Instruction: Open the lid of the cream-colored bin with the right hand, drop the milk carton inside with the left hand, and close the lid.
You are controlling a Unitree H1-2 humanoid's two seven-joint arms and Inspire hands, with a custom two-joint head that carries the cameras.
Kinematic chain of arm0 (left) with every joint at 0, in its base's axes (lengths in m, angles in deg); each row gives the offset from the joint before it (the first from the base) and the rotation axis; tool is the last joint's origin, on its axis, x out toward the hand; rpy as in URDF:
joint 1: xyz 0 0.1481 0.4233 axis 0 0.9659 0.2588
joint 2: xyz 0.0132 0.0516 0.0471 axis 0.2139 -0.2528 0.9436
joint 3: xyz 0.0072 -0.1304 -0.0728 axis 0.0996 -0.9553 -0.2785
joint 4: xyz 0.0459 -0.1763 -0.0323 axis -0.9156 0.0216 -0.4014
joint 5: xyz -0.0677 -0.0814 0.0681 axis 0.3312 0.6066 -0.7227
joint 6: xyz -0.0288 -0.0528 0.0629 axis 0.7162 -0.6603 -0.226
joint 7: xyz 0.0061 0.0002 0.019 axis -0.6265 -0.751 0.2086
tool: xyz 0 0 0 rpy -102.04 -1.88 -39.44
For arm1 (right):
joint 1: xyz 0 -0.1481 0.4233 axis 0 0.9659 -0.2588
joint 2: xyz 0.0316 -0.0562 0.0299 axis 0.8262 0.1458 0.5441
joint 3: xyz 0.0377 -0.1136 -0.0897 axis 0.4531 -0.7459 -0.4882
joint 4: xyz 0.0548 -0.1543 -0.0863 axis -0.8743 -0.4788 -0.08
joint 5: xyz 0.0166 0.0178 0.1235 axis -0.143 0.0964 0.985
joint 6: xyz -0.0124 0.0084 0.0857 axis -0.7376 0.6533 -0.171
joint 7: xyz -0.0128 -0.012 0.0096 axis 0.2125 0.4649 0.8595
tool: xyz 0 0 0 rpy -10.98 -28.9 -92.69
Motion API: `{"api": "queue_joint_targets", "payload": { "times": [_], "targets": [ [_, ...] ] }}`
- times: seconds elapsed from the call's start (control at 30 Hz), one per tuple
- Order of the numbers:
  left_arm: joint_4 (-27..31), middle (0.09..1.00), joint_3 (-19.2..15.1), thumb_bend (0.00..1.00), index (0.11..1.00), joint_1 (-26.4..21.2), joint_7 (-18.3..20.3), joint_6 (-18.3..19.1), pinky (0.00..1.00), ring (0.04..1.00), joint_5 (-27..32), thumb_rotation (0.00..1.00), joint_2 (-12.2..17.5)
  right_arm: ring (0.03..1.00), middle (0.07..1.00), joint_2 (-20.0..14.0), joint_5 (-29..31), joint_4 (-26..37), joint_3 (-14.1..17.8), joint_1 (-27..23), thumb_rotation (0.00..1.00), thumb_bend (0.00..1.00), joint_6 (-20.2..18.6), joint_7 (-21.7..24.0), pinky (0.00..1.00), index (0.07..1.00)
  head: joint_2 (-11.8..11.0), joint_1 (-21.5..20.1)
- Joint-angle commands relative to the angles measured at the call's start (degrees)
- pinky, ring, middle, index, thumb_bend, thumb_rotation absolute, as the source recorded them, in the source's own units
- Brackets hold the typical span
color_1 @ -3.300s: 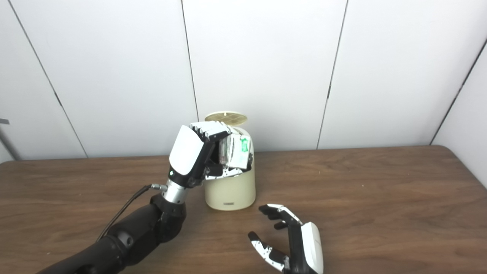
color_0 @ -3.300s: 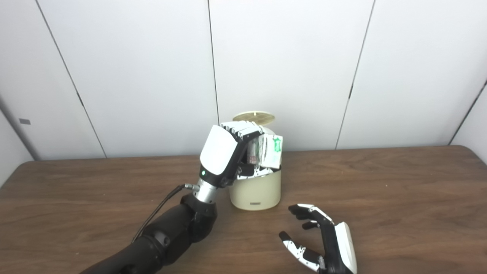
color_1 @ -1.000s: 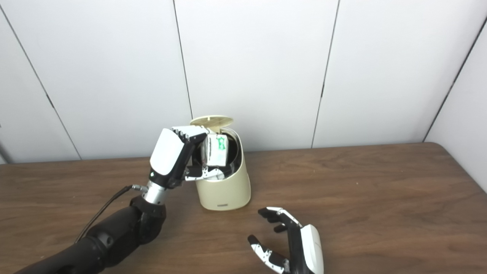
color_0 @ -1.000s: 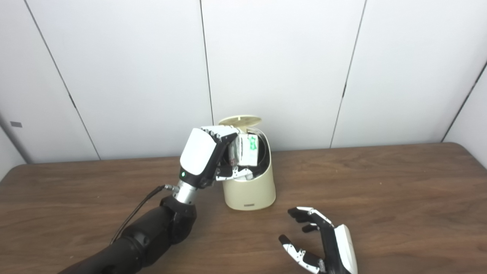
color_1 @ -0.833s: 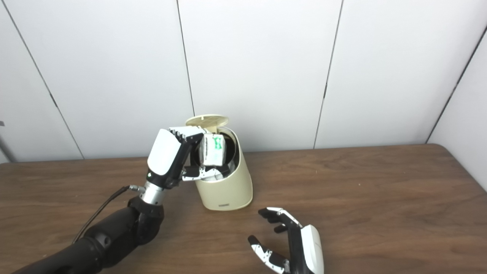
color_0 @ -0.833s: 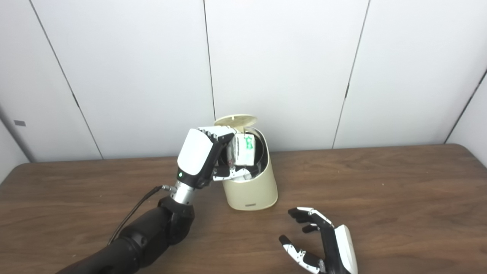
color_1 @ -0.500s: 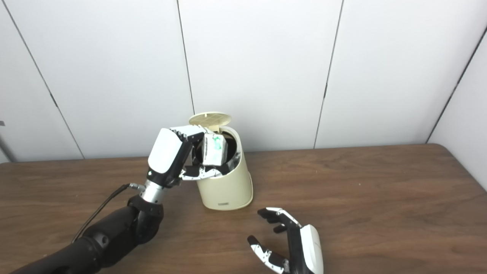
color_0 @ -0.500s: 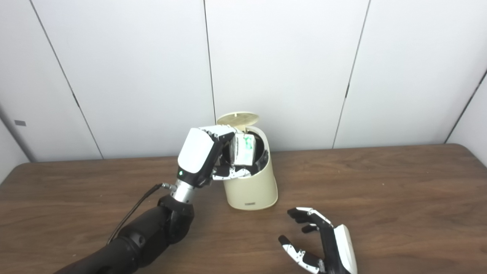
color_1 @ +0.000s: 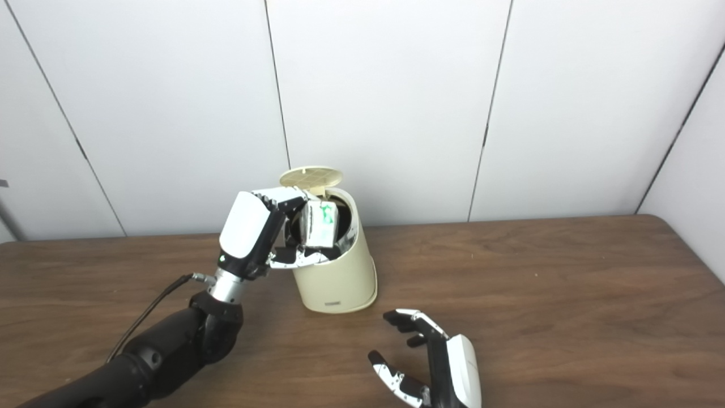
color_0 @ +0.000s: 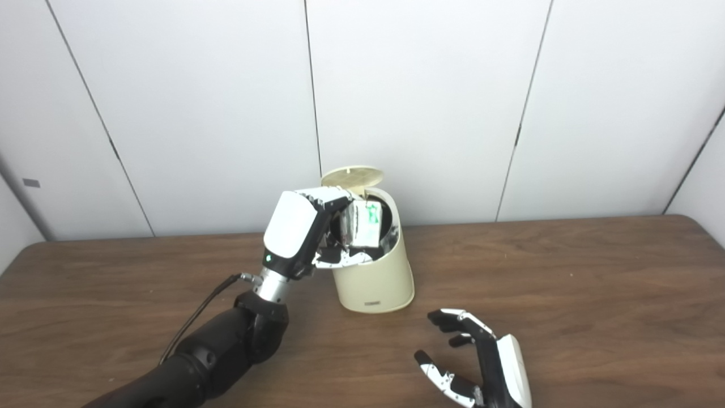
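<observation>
**Near the table's far edge: carton held at the open bin**

Before white wall panels (color_0: 425, 102), the brown table (color_0: 566, 272) carries the cream bin (color_0: 376, 280), lid (color_0: 352, 175) raised. Left hand (color_0: 306, 235) fingers wrap the milk carton (color_0: 362, 224) in the bin's mouth, slightly lower than earlier. Right hand (color_0: 481, 365) stays near the front edge, fingers spread, empty.

Left hand (color_0: 306, 235): white back shell, black fingers with white segments, small green light near wrist. Silver wrist collar, black arm, thin black cable. Right hand (color_0: 481, 365): same white-and-black build.
</observation>
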Motion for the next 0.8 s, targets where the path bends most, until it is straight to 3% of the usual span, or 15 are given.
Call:
{"api": "queue_joint_targets", "payload": {
  "times": [0.0,0.5,0.77],
  "targets": [
    [-0.07,0.552,0.55,1.0,0.57,-0.28,2.91,0.54,0.39,0.482,-0.11,0.36,0.09,0.661,0.662,0.71,-0.07,1.05,-0.3,-0.75,0.11,0.32,1.33,-0.51,0.55,0.631,-0.03,0.0],
    [2.67,0.568,-1.79,1.0,0.609,-1.56,8.41,0.54,0.37,0.478,-0.52,0.39,-0.86,0.651,0.664,1.14,0.25,-0.79,-0.48,-1.89,0.11,0.32,2.27,-1.27,0.54,0.629,-0.45,0.27],
    [3.44,0.577,-2.49,1.0,0.613,-1.74,9.54,0.54,0.36,0.483,-0.37,0.36,-1.09,0.658,0.663,1.21,0.78,-2.0,-0.45,-2.62,0.09,0.33,2.79,-1.67,0.55,0.625,-0.88,0.3]
  ]
}}
